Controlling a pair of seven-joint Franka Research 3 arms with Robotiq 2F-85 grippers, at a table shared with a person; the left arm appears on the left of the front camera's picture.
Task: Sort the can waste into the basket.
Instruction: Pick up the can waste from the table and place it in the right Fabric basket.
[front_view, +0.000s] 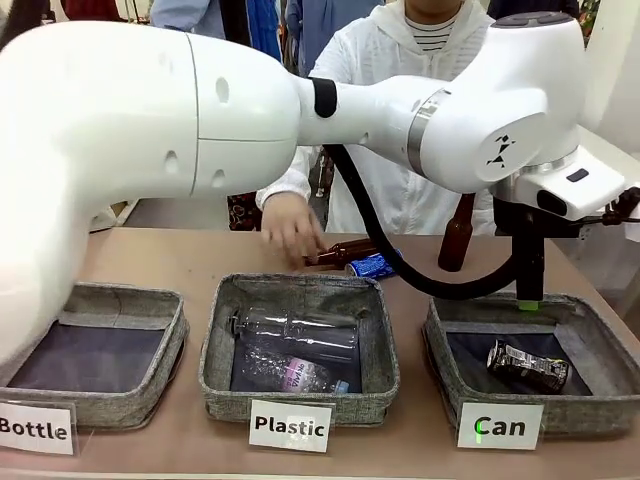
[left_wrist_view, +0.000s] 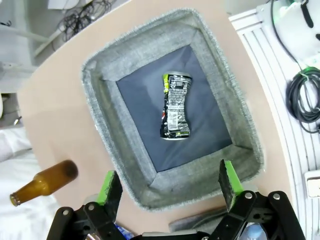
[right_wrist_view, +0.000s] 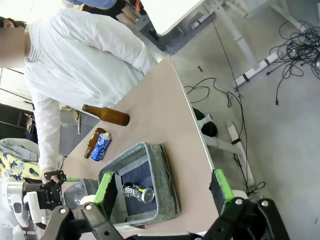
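Hovering over the basket (left_wrist_view: 102, 105), left end effector (left_wrist_view: 169, 172) gapes wide, empty.

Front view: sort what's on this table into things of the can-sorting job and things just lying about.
Job:
crushed black metal can, already in the grey fabric basket signed "Can"
blue metal can, lying beside the person's hand

Lying about:
two brown glass bottles
clear plastic bottles in the grey "Plastic" basket
grey "Bottle" basket
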